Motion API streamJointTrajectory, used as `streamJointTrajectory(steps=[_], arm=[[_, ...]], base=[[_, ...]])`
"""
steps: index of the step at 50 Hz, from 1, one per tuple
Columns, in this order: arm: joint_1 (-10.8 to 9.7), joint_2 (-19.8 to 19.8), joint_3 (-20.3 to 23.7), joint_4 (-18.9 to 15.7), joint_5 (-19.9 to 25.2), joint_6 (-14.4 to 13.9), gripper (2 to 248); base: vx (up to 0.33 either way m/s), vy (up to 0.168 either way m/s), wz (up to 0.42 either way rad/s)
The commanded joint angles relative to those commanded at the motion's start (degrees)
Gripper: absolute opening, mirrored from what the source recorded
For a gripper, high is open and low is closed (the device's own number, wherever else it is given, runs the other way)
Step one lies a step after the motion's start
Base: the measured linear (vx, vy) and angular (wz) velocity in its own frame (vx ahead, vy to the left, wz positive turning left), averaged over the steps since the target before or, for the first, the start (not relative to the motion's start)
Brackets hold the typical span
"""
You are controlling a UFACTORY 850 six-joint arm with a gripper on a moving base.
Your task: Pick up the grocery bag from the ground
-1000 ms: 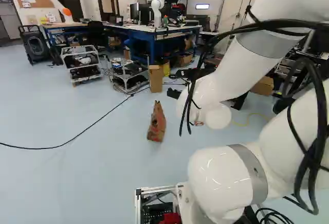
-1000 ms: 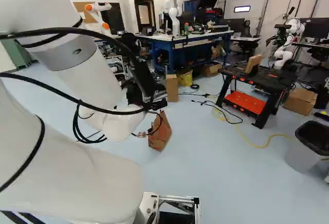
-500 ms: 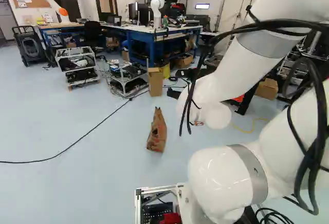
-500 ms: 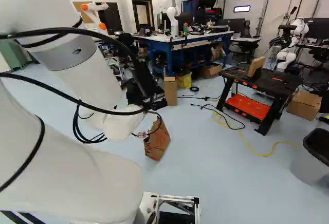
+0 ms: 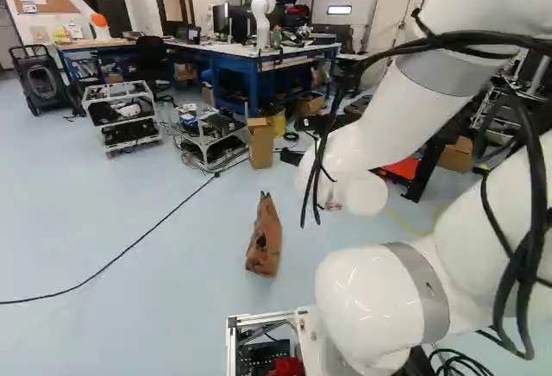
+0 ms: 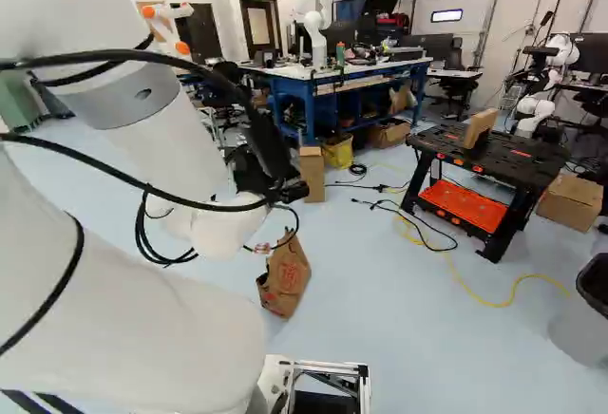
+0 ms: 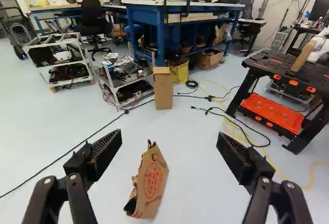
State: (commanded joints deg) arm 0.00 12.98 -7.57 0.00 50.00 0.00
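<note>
Left base view. The grocery bag stands on the floor at 12 o'clock from the base, apart from the arm, which is probably folded to let the base close in first. Relative to the picture half a second earlier, the base has moved forward; the bag lies nearer, its place on the floor unchanged, and the arm's pose is the same.

Right base view. The worktable, at 1 o'clock, and the bin, at 2, also lie nearer.

Wrist view. The gripper is spread wide and empty, presumably to admit the bag's peaked top. The bag lies ahead at 12 o'clock, so little sideways correction seems needed before descent.
</note>
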Motion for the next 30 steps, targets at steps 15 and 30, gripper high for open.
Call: streamJointTrajectory(steps=[15, 30], arm=[[0.0, -6.4, -4.9, 0.0, 0.0, 0.0, 247], [0.0, -13.9, -10.0, 0.0, 0.0, 0.0, 247]], base=[[0.015, 0.001, 0.002], [0.0, 0.0, 0.0]])
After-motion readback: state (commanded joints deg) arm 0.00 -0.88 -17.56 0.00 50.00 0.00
